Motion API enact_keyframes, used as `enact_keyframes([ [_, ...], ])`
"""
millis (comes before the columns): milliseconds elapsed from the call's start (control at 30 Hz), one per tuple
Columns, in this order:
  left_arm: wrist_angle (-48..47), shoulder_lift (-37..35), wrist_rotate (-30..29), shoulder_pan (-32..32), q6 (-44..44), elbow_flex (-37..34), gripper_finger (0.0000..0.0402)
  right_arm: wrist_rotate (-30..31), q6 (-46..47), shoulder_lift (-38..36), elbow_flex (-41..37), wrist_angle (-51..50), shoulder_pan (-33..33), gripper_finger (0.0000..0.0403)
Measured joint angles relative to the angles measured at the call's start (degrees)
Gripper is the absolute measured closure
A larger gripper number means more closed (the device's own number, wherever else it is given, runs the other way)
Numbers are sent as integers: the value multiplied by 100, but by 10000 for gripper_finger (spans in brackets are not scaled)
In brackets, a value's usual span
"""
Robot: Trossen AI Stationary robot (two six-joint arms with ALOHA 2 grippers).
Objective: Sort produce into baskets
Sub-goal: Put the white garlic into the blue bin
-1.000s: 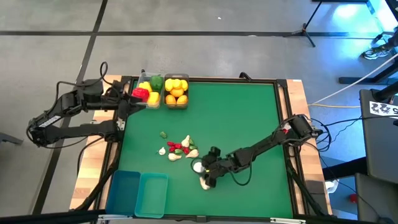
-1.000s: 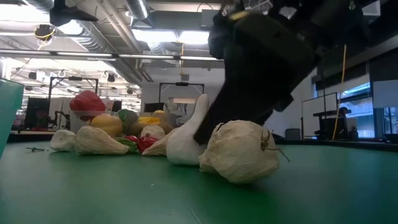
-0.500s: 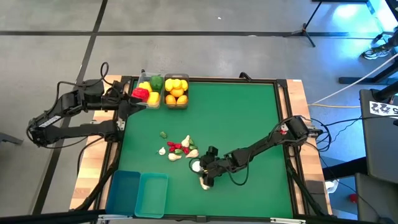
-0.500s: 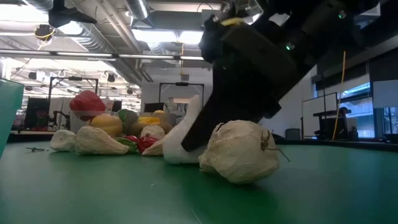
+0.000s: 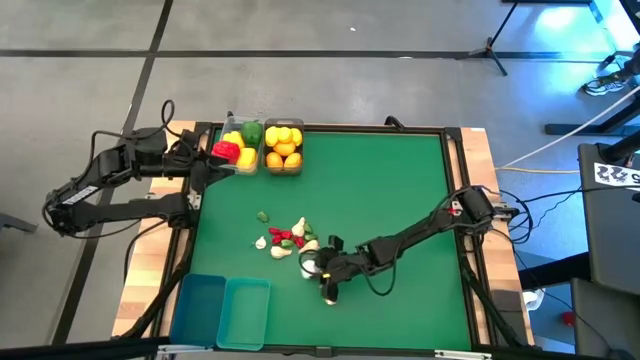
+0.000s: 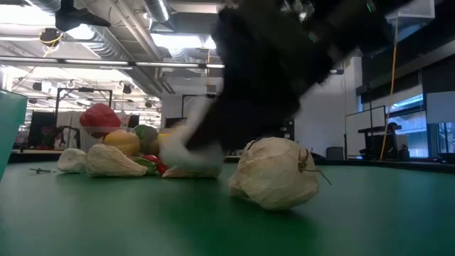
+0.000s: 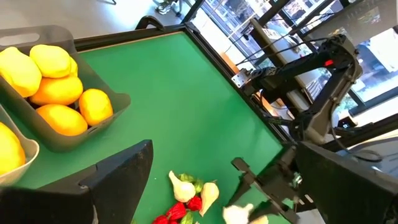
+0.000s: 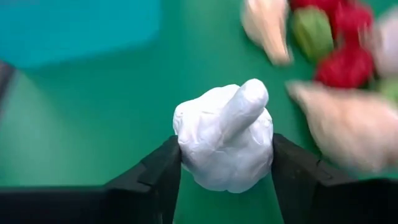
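My right gripper [image 5: 318,268] is low over the table's near middle, shut on a white garlic bulb [image 8: 224,138]. A second garlic bulb [image 5: 328,295] lies on the green mat just nearer; it fills the foreground of the low view [image 6: 274,174]. A small pile of garlic and red and green chilies [image 5: 285,240] lies on the mat to the left. My left gripper [image 7: 227,183] is open and empty beside two clear baskets: one of peppers [image 5: 238,145], one of lemons and oranges [image 5: 283,147]. Two teal baskets [image 5: 222,308] stand at the near left. My right gripper pinches the white garlic bulb by its two opposite sides [image 8: 186,146] between its two fingers [image 8: 158,171]. The fingers come low from the table's right, slanting down. The bulb's stem [image 8: 245,99] points away from the wrist. The bulb is close to the mat; whether clear of it, I cannot tell.
The mat's right part holds nothing. The right arm [image 5: 420,235] stretches low across the mat from the right edge. A black border [image 5: 480,160] runs around the mat.
My right gripper has gone toward the table's left edge, toward the pile, and the white garlic bulb has gone with it, tipping over from upright. The nearer garlic bulb has stayed where it was.
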Motion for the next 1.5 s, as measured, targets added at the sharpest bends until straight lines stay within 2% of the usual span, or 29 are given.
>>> enact_keyframes([
  [167, 0, 0, -11, 0, 1, 0, 15, 155, -888, 0, 954, -472, -8, 205],
  [367, 0, 0, -98, 0, 1, 0, 15, 237, -1947, 119, 2204, -606, -314, 207],
  [567, 4, 0, -105, 0, -53, 0, 15, -289, -2398, 791, 3584, -711, -652, 205],
  [733, 4, 2, -103, 0, -114, 0, 15, -770, -2800, 1477, 4839, -788, -664, 204],
  [867, 2, 0, -103, 0, -120, 0, 15, -1187, -2823, 2112, 5715, -861, -662, 204],
  [1033, -38, -2, -103, 0, -178, 0, 15, -1416, -2826, 2766, 6553, -754, -664, 204],
  [1167, -82, 0, -103, 0, -259, 0, 15, -1663, -2813, 3065, 6507, -90, -671, 204],
  [1333, -90, 0, -103, 0, -274, 0, 15, -1723, -2809, 3278, 6500, 81, -667, 204],
  [1500, -90, 0, -103, 0, -297, 0, 15, -1938, -2763, 3518, 6502, 721, -667, 204],
])
